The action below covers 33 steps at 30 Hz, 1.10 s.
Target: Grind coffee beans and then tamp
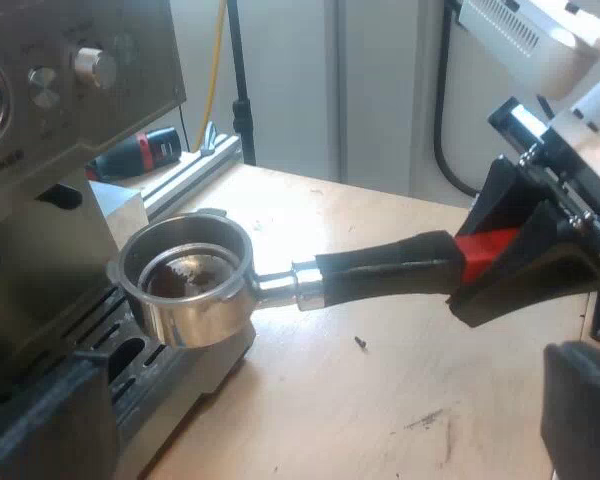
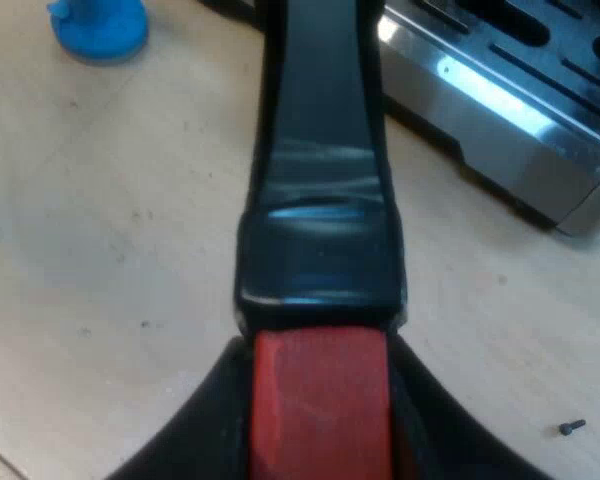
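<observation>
The metal holder point(image 1: 185, 280) hangs level at the espresso machine's point(image 1: 40, 150) front, its basket over the edge of the drip tray point(image 1: 110, 370). Dark coffee grounds lie in the basket. The dark handle point(image 1: 390, 268) runs away from the machine to its red end point(image 1: 485, 250). My right gripper point(image 1: 510, 262) is shut on that red end, seen close in the right wrist view with the red end point(image 2: 320, 410) between the fingers point(image 2: 205, 430). A dark part of my left gripper point(image 1: 583, 410) shows at each lower corner of the left wrist view. A blue tamper point(image 2: 98, 25) stands on the wooden table.
The wooden table point(image 1: 380, 400) lies under the handle, with a small black screw point(image 1: 361, 343) on it. The machine's metal tray point(image 2: 500, 110) stands close beside the handle. A red and black object point(image 1: 145, 152) lies behind the machine by a metal rail.
</observation>
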Motion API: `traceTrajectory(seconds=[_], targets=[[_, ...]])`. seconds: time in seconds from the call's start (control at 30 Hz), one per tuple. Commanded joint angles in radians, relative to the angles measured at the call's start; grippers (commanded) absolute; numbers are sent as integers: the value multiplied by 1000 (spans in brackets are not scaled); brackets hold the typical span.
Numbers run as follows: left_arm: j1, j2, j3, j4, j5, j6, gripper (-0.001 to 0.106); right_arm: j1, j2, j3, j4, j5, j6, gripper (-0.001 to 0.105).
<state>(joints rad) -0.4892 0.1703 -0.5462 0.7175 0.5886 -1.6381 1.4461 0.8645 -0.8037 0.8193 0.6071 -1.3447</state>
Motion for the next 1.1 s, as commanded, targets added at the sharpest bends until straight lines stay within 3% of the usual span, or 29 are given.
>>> traceTrajectory(seconds=[0.03,0.17,0.37,0.47,0.8,1.1], targets=[[-5,-5,-6,32,-9,-10,87,2,-33,14,-10,-11,-33,0],[-18,33,-6,27,-9,-10,87,-1,-40,73,-32,-14,-36,0],[-113,171,-6,12,-9,-8,87,-16,-40,171,-131,-65,-59,0],[-140,236,-6,11,-17,25,87,-66,-40,217,-188,-97,-68,0],[-143,421,-3,-34,-47,73,87,-224,5,330,-359,-264,-182,0],[-143,551,-3,-98,-47,73,87,-244,122,352,-468,-320,-185,0]])
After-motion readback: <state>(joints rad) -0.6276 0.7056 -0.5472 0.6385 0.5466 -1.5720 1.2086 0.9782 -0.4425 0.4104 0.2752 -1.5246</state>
